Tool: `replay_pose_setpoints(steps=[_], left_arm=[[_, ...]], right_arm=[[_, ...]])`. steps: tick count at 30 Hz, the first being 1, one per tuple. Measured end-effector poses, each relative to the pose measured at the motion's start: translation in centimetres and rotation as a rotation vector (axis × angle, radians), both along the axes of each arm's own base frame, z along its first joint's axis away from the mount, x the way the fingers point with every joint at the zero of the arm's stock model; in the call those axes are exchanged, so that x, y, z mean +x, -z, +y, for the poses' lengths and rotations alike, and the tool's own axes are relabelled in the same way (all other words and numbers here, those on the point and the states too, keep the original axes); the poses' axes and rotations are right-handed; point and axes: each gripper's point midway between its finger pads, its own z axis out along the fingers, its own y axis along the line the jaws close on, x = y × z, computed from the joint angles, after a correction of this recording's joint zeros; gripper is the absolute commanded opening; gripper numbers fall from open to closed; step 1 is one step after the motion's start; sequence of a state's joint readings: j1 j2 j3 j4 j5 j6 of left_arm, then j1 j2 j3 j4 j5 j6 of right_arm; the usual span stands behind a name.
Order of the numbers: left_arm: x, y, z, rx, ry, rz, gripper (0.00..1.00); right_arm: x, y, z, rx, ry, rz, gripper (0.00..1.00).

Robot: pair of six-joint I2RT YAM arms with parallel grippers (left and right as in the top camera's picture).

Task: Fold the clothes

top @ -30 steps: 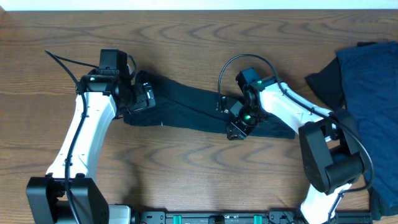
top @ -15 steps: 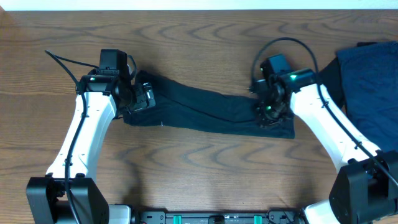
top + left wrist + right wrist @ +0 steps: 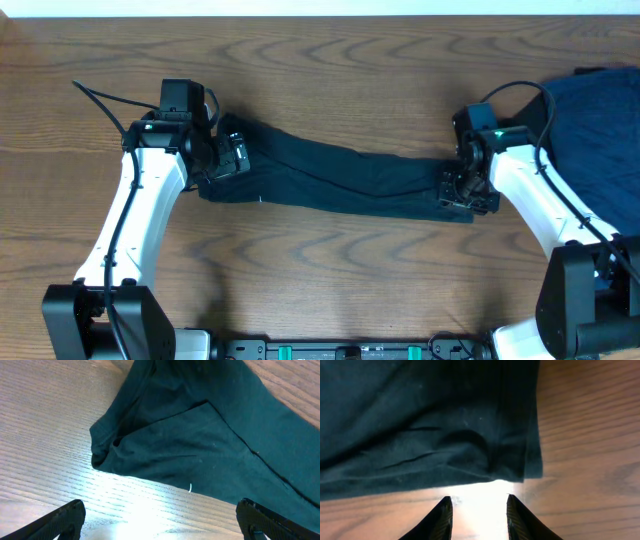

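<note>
T-shirt [image 3: 340,178], soft dark teal-black knit, lies bunched into a long, narrow, creased strip across the middle of the brown wood-grain table [image 3: 330,280], with stitched hems showing. A heap of navy clothes [image 3: 600,120] sits at the table's right edge. The left gripper [image 3: 160,517] hovers wide open over the shirt's left end. The right gripper [image 3: 479,510], narrowly parted and empty, is at its right end.

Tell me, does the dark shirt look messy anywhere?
Yes, a bit. The dark shirt lies as a long strip slanting only slightly across the table. Its left end is bunched into a lumpy roll, and creases pucker the cloth near its right end. Nothing looks torn or spilled.
</note>
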State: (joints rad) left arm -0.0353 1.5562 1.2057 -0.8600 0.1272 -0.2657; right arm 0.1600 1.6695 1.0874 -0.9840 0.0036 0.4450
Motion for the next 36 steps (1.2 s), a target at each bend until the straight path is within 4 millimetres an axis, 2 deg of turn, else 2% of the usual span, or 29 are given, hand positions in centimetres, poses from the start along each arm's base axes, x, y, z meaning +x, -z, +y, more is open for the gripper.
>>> replay_pose_setpoints(steps=[6, 10, 17, 21, 36], left_arm=[[0.0, 0.0, 0.0, 0.000, 0.000, 0.000, 0.98], [0.0, 0.0, 0.0, 0.000, 0.000, 0.000, 0.98], [0.0, 0.0, 0.0, 0.000, 0.000, 0.000, 0.98], [0.0, 0.0, 0.0, 0.000, 0.000, 0.000, 0.98], [0.0, 0.0, 0.0, 0.000, 0.000, 0.000, 0.98]], right_arm=[[-0.5, 1.4, -0.1, 0.000, 0.048, -0.003, 0.38], [-0.5, 1.5, -0.4, -0.004, 0.072, -0.004, 0.38], [-0.1, 1.6, -2.1, -0.022, 0.133, -0.014, 0.38], [-0.1, 1.7, -2.6, -0.020, 0.154, -0.016, 0.44], [0.5, 1.8, -1.6, 0.044, 0.169, -0.036, 0.40]])
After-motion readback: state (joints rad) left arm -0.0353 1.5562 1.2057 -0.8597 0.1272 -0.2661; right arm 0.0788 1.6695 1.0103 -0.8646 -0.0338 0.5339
